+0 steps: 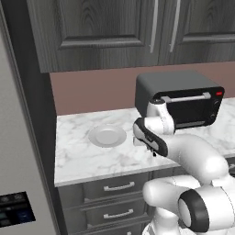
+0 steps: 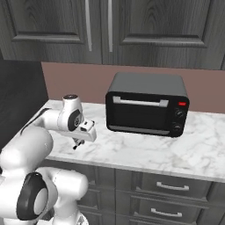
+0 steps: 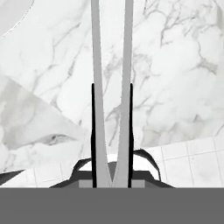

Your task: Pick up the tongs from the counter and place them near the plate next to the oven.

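The tongs (image 3: 112, 109) were held clamped in the tool (image 3: 112, 177), their two silver arms reaching out over the marble counter (image 1: 82, 158) in the hand view. The tool (image 1: 152, 153) was seen low above the counter's front part, between the plate (image 1: 107, 136) and the oven (image 1: 183, 98). The plate lay left of the oven, apart from it. The plate's rim (image 3: 11, 17) showed at the hand view's upper left corner.

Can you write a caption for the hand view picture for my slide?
Tongs held in the end effector over the marble counter, plate rim at the corner.
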You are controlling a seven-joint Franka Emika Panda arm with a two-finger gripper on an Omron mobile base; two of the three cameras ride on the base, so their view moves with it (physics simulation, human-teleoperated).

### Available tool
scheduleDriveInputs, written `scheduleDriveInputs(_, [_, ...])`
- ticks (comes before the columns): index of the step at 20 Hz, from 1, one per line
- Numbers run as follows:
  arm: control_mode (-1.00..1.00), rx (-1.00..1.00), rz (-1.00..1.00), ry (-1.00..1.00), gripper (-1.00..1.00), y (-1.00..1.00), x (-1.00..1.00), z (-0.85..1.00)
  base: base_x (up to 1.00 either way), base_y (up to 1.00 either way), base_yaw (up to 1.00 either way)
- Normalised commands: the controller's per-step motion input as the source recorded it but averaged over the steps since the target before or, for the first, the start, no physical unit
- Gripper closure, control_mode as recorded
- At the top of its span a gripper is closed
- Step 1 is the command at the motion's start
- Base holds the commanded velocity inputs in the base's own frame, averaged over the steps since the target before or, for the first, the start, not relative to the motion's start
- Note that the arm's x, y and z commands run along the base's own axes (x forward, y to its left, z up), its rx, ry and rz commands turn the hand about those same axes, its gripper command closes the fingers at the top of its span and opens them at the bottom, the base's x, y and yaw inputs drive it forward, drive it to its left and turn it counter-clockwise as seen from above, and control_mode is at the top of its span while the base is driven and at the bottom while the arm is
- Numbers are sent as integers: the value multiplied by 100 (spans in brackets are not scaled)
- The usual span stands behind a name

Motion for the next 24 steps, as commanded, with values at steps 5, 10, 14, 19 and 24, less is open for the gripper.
scheduleDriveInputs(5, [-100, 0, 0, -3, 100, 14, 44, -23, 0, 0, 0])
scheduleDriveInputs(10, [-100, 0, 0, -6, 100, 1, 48, -17, 0, 0, 0])
scheduleDriveInputs(14, [-100, 0, 0, -1, 100, 0, 48, -38, 0, 0, 0])
scheduleDriveInputs(19, [-100, 0, 0, 0, 100, 1, 37, -30, 0, 0, 0])
scheduleDriveInputs(24, [-100, 0, 0, 0, 100, 0, 31, -4, 0, 0, 0])
